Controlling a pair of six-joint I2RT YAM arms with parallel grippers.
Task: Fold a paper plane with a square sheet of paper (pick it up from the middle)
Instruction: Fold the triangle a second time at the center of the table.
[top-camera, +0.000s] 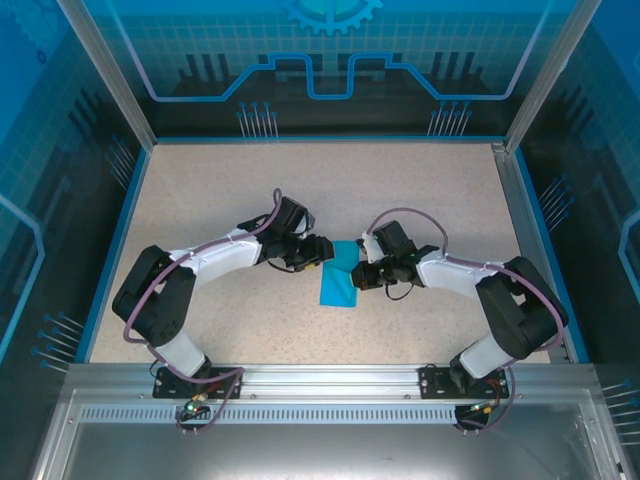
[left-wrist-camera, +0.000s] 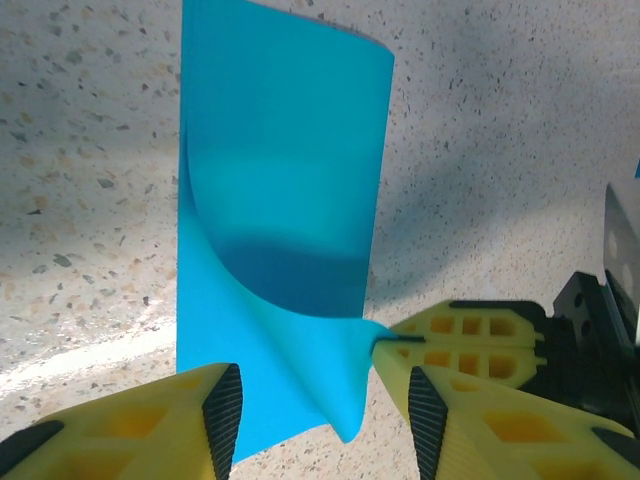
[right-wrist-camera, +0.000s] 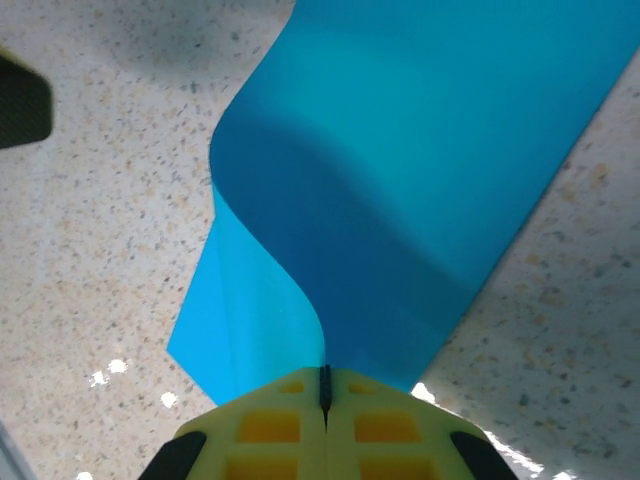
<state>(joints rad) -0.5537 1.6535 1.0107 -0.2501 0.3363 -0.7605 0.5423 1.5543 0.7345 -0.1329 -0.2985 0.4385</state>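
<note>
Top external view: a speckled beige tabletop (top-camera: 200, 200) sits inside blue printed wall panels (top-camera: 330, 60), with an aluminium rail (top-camera: 330, 380) along the near edge. Both arms bend inward, elbows out, their wrists meeting at the middle. The thin cyan-blue square sheet of paper (top-camera: 338, 288) lies there, one side curled up off the table. The right gripper (right-wrist-camera: 325, 385) is pinched tight on that raised edge. The left gripper (left-wrist-camera: 320, 405) stands with jaws apart, held above the table by the sheet's far-left part and clamping nothing.
</note>
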